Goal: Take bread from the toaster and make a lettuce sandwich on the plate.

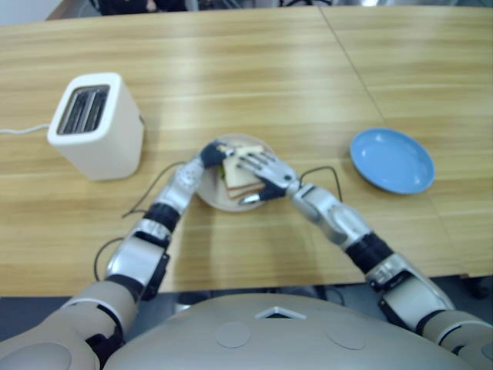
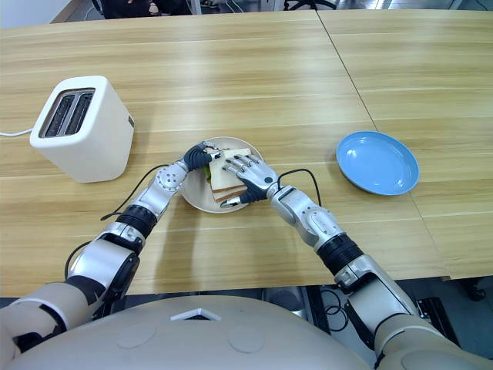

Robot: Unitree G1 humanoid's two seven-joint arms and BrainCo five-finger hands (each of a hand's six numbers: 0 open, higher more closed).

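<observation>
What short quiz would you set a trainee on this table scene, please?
1. True or false: the blue plate is bare.
2. Of the left hand and the right hand, which is at the sandwich on the cream plate? A: the left alone. B: the right alone. C: both.
3. By the robot's own sides, on which side of the cream plate does the toaster stand?

Key: 1 true. 2 C. 3 left.
</observation>
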